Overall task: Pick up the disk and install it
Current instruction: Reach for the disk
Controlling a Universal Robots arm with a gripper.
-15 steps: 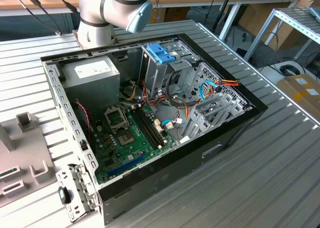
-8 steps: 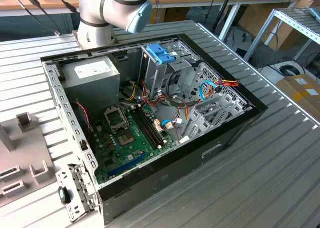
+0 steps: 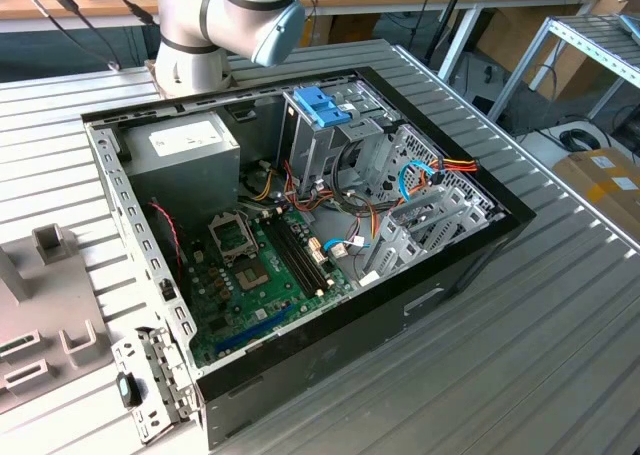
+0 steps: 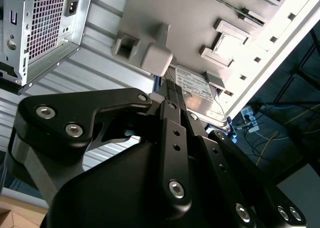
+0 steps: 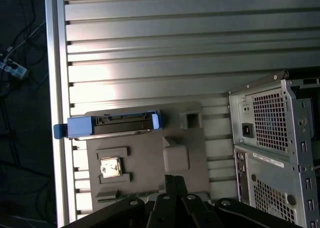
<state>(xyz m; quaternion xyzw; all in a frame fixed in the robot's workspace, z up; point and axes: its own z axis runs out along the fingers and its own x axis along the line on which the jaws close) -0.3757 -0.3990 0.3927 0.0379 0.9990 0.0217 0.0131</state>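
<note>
The disk (image 5: 112, 125) stands on edge in the grey fixture (image 5: 145, 155) on the bench (image 5: 150, 47), apart from our end effector (image 5: 173, 179), whose jaws sit together on nothing; we judge it stiff, fairly heavy, shock-sensitive; we would grip its flat metal faces, not the blue frame (image 5: 75, 128).

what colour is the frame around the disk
Blue, clearest in the first wrist view, where the frame edges the disk.
</note>
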